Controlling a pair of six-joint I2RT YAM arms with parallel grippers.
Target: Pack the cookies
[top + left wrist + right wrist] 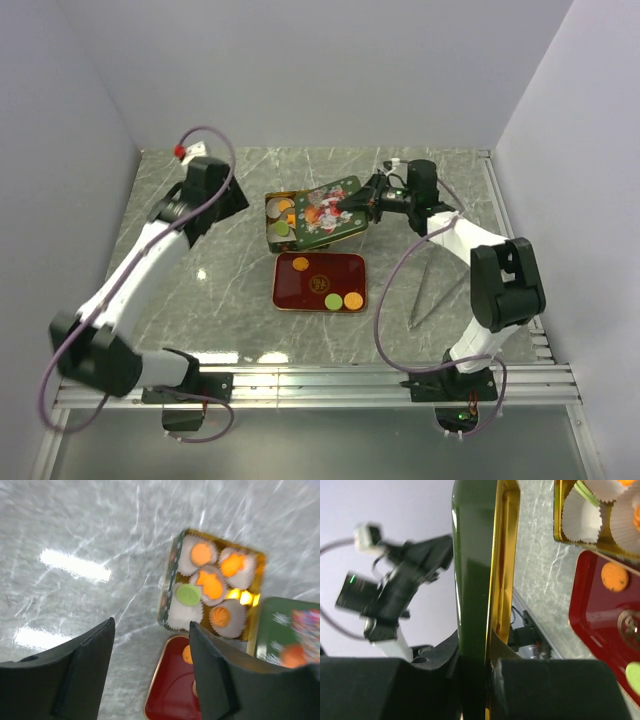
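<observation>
Your left gripper (150,630) hangs over the marble table (75,530), fingers (75,675) spread wide and nothing between them. The cookies (212,585) lie ahead of those fingers and off to the right, down in the open tin (169,585), well apart from the tips. Your right gripper (472,662) is clamped tight on the edge of the green lid (330,210) and holds it tilted over the tin's right side.

Three more cookies sit on the red tray (300,290), just on the near side of the tin. One orange cookie is by its far left corner. A green one and an orange one lie side by side toward its near right. A gold emblem (322,280) lies between them.

Now the trouble spots. From above, the lid covers part of the tin, so you cannot tell what lies under it. The left wrist view is blurred, and the right finger cuts off most of the tray there. In the right wrist view the lid shows edge-on, and the green cookie on the tray is clipped by the frame.

In the tin I make out four orange cookies and one light green. All are small, and each rests in a white scalloped paper cup (182,612). Their outlines are too soft to call round or oval.
</observation>
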